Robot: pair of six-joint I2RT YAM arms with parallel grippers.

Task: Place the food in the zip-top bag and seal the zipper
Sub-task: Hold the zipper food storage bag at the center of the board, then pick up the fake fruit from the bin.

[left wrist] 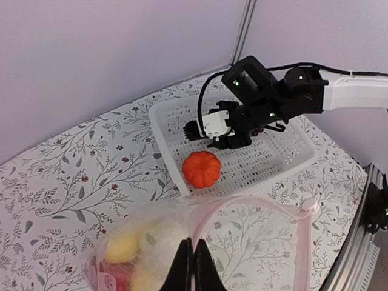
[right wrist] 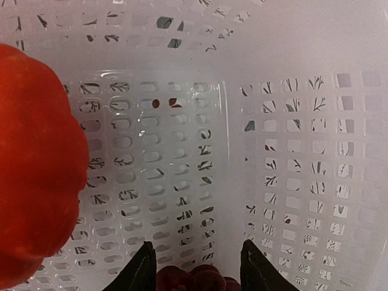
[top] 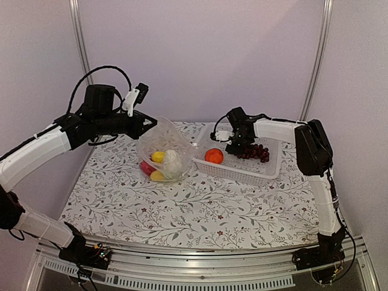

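My left gripper (top: 148,123) is shut on the pink zipper strip (left wrist: 242,203) at the mouth of the clear zip-top bag (top: 162,151) and holds that edge up off the table. Inside the bag lie a white cauliflower (top: 173,162), yellow pieces (top: 157,156) and a red piece (top: 145,167). My right gripper (top: 237,145) is low inside the white lattice basket (top: 242,173), its jaws apart either side of the end of the dark purple grape bunch (right wrist: 197,279). The orange round fruit (top: 213,156) sits in the basket's left end, just left of the right gripper.
The basket stands right of the bag, nearly touching it. The floral tablecloth (top: 200,212) covers the table. Purple walls close in behind and at both sides. The zipper's slider tab (left wrist: 310,206) sits at the strip's far end.
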